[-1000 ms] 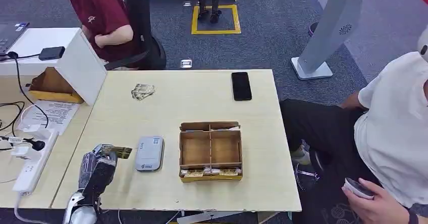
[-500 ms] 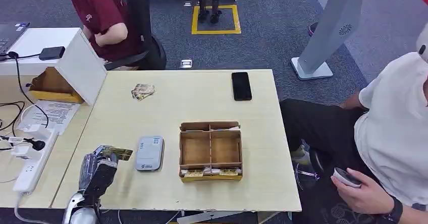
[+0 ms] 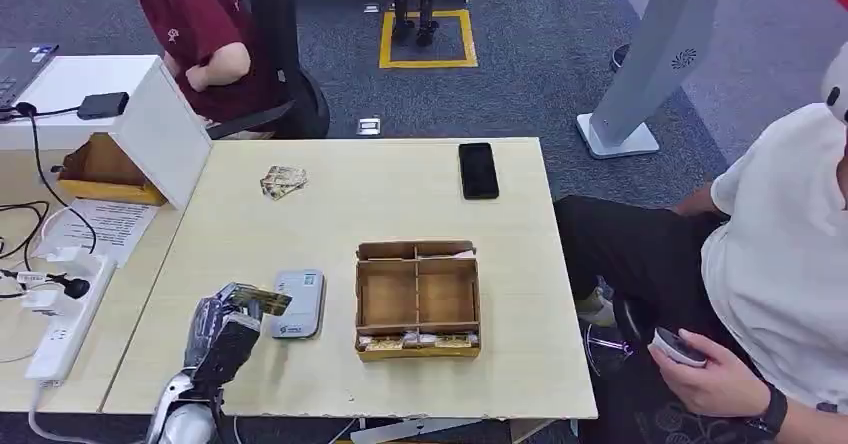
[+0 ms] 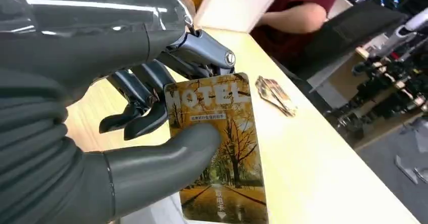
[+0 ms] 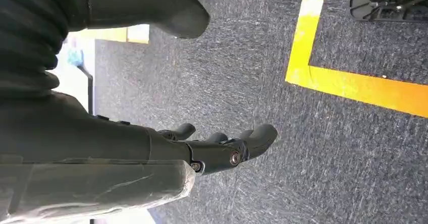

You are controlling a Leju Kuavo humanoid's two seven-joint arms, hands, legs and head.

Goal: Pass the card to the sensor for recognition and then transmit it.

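Head view: the left robot hand (image 3: 222, 326) pinches the card (image 3: 262, 299) between thumb and fingers, at the sensor's (image 3: 298, 304) 9 o'clock edge, above the tabletop (image 3: 400, 194). The wooden box (image 3: 418, 300) sits at the sensor's 3 o'clock. The right robot hand (image 5: 222, 148) hangs released, holding nothing.

Even, bright overhead light falls on the table (image 3: 400, 204), with only faint shadows beside the wooden box (image 3: 417, 299). The left wrist view shows glare streaks on the left hand (image 4: 101, 98) (its background is soft, out of focus).
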